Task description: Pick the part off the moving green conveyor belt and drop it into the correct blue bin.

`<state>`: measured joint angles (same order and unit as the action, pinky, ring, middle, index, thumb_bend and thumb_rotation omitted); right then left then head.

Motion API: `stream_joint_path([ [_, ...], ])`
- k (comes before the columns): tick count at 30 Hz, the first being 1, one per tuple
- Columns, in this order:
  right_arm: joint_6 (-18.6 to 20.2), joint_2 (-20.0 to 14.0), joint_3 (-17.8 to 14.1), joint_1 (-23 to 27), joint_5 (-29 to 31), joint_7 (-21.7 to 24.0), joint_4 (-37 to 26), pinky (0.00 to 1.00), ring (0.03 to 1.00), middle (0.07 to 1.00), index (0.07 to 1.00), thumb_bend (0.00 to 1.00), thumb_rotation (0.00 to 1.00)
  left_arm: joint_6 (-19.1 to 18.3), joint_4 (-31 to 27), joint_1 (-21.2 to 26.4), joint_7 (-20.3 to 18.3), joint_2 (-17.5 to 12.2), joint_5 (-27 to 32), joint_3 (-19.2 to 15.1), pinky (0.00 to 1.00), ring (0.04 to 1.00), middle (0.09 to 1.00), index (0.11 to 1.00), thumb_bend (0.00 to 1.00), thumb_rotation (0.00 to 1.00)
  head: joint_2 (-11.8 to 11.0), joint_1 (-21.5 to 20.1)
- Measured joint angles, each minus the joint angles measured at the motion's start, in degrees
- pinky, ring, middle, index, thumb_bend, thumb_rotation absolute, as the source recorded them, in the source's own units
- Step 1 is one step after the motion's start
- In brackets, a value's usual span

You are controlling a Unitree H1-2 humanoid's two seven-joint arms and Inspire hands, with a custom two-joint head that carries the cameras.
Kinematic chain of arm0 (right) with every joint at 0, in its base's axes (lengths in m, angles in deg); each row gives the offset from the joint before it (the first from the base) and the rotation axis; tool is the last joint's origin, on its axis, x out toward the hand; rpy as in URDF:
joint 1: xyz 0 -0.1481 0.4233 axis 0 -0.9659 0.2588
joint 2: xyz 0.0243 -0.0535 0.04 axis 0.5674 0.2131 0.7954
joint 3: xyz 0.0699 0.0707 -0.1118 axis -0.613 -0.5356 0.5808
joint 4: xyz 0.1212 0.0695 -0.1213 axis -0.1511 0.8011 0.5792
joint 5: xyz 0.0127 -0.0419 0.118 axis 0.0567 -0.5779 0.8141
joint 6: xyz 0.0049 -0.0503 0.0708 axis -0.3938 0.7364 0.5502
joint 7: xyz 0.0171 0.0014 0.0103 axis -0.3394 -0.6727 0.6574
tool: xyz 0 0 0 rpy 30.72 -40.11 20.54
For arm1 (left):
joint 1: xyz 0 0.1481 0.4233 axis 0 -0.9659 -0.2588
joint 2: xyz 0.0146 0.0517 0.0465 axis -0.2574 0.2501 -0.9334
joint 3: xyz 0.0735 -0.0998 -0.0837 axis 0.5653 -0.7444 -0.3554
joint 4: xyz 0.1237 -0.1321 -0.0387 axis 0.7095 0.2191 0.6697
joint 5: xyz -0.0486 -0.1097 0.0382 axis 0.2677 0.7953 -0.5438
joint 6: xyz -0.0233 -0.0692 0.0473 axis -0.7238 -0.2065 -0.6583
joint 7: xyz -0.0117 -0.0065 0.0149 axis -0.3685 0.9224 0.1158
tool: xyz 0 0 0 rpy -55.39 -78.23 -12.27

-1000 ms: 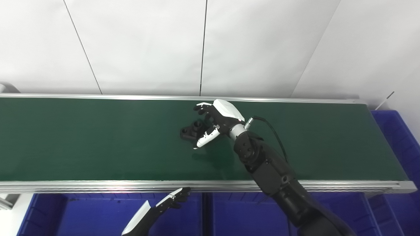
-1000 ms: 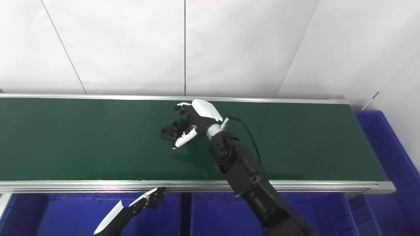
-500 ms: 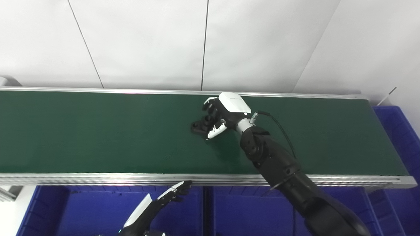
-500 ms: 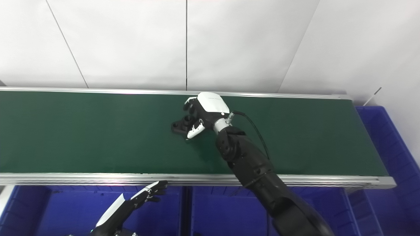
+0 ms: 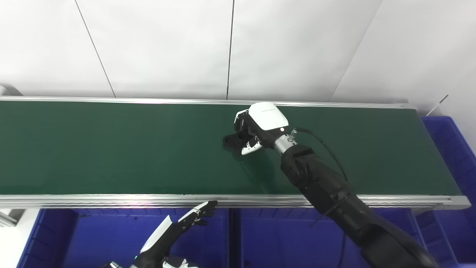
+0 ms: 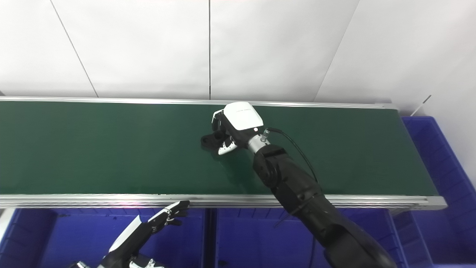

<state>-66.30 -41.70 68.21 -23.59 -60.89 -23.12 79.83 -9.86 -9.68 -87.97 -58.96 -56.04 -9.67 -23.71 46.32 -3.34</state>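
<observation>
I see my right hand (image 5: 260, 126) curled around the small black moulded part (image 5: 232, 139) mid-way along the green conveyor belt (image 5: 111, 149). Left hand (image 5: 186, 223) loose, fingers apart, over the bare-floored blue plastic bins (image 5: 93, 238).

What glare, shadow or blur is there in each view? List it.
Left eye view: a pinkish glare spot on the aluminium front rail; the black moulded part shows little detail against the dark green conveyor belt. Right eye view: a soft shadow on the belt below the white-backed right hand; the left hand over the blue plastic bin looks sharp, no motion blur.
</observation>
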Motion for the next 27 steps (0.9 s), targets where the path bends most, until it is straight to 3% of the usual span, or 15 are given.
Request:
stream_joint_path([
  [5, -0.4, -0.8, 0.3, -1.3, -1.3, -1.0, -2.0, 0.23, 0.440, 0.424, 0.527, 0.52, 0.00, 0.0, 0.0, 0.0, -0.3, 0.0, 0.0, -0.4, 0.79, 0.868, 0.908, 0.910, 0.88, 0.47, 0.1, -0.2],
  [7, -0.4, -1.1, 0.1, -2.2, -1.4, -0.9, -3.4, 0.22, 0.394, 0.491, 0.496, 0.52, 0.00, 0.0, 0.0, 0.0, -0.7, 0.1, 0.0, -0.6, 0.79, 0.870, 0.905, 0.911, 0.88, 0.47, 0.2, -0.3],
  [10, -0.5, -1.4, -0.5, -4.2, -1.4, -1.0, -6.0, 0.21, 0.392, 0.500, 0.488, 0.52, 0.00, 0.0, 0.0, -0.2, -1.1, 0.3, -0.1, -1.1, 0.80, 0.875, 0.909, 0.911, 0.88, 0.47, 0.3, -0.4],
  [11, -0.6, -1.5, -0.9, -5.0, -1.2, -1.0, -6.8, 0.19, 0.300, 0.485, 0.487, 0.53, 0.00, 0.0, 0.0, -0.2, -1.1, 0.3, -0.1, -1.1, 0.79, 0.874, 0.909, 0.910, 0.88, 0.47, 0.3, -0.4],
  [14, -0.8, -2.3, -2.4, -7.9, -0.7, -0.3, -10.6, 0.16, 0.234, 0.474, 0.486, 0.53, 0.00, 0.0, -0.1, -0.2, -1.1, 0.4, -0.3, -1.4, 0.80, 0.875, 0.909, 0.909, 0.88, 0.47, 0.5, -0.4],
  [19, -0.9, -3.8, -6.0, -14.0, -0.2, 1.5, -21.6, 0.20, 0.254, 0.474, 0.486, 0.53, 0.00, 0.0, -0.1, -0.1, -1.3, 0.4, -0.3, -1.5, 0.80, 0.875, 0.906, 0.910, 0.88, 0.47, 1.1, -0.9],
  [27, -1.0, -5.4, -10.2, -20.1, 0.3, 3.4, -30.0, 0.29, 0.359, 0.445, 0.522, 0.52, 0.00, 0.0, -0.1, 0.3, -1.5, 0.1, -0.2, -1.7, 0.80, 0.859, 0.896, 0.912, 0.87, 0.47, 1.8, -1.5],
])
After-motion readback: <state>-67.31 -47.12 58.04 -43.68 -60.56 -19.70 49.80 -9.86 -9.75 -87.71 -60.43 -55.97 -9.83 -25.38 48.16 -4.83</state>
